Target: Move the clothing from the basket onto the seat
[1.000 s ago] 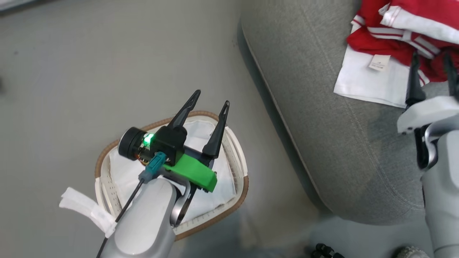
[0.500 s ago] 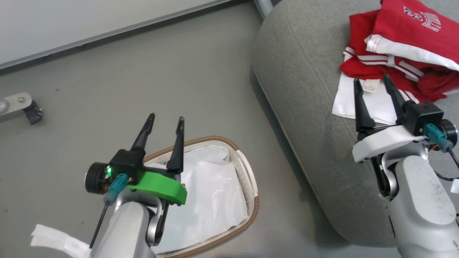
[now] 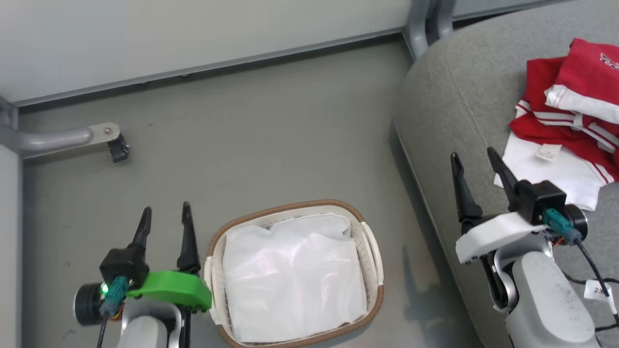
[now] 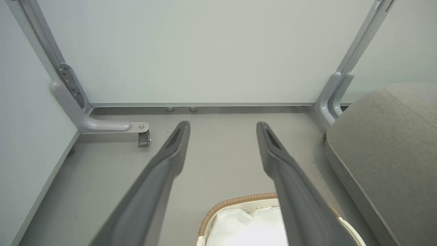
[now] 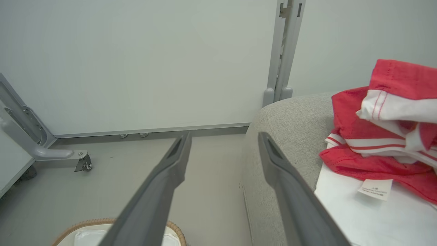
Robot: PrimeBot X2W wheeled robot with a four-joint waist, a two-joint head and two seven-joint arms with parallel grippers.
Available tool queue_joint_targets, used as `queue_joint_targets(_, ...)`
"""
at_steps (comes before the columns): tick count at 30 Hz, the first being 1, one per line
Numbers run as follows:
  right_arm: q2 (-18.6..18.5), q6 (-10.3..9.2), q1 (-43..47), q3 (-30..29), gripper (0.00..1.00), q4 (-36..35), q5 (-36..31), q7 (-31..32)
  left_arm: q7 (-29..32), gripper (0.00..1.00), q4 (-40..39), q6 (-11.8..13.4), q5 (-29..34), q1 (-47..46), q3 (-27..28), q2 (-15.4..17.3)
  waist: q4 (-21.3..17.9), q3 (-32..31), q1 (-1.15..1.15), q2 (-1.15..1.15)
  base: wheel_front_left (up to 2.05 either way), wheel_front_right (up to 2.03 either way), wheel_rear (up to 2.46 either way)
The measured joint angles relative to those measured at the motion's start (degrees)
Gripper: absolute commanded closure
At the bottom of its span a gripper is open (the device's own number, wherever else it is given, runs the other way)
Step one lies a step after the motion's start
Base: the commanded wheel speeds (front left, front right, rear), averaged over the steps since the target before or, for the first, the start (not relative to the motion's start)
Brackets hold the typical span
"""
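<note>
The clothing [image 3: 580,72] is lying on the seat [image 3: 449,111], just up and right of the right pincer [image 3: 472,153]. It and the left pincer [image 3: 166,208] are standing spread wide, holding nothing.

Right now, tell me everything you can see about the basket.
The basket is a small oval of white perforated plastic with a brown woven rim and side handles. It stands upright on the grey floor, left of the seat, apart from it. A crumpled white liner fills it; nothing else shows inside.
</note>
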Motion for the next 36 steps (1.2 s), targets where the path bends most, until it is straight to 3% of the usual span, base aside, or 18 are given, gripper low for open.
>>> queue_joint_targets(10, 0.8, 0.00, 5.0, 0.9, 0.00, 0.1, 0.1, 0.0, 0.0, 0.00, 0.3, 0.7, -0.8, 5.7, 3.7, 0.0, 3.3, -4.7, 0.00, 0.00, 0.00, 0.00, 0.00)
queue_joint_targets(23, 1.0, 0.00, 9.5, 2.6, 0.00, 1.4, 1.5, 0.0, 0.0, 0.00, 0.4, 0.4, -3.1, 9.8, 4.1, 0.0, 4.7, -9.0, 0.00, 0.00, 0.00, 0.00, 0.00)
queue_joint_targets(24, 1.0, 0.00, 9.8, 2.7, 1.00, 1.6, 1.5, 0.0, 0.0, 1.00, 0.5, 0.0, -3.4, 10.0, 4.0, 0.0, 4.8, -9.2, 0.00, 0.00, 0.00, 0.00, 0.00)
queue_joint_targets(29, 1.4, 0.00, 11.2, 2.7, 1.00, 3.7, 1.8, 0.2, 0.3, 1.00, 2.8, 0.0, -3.7, 10.1, 4.0, -0.3, 4.8, -9.3, 0.00, 0.00, 0.00, 0.00, 0.00)
queue_joint_targets(36, 1.4, 0.00, 11.4, 1.7, 1.00, 3.1, 9.3, 2.3, 2.5, 1.00, 2.5, -0.5, -10.5, 10.1, 4.7, -0.3, 4.8, -9.5, 0.00, 0.00, 0.00, 0.00, 0.00)
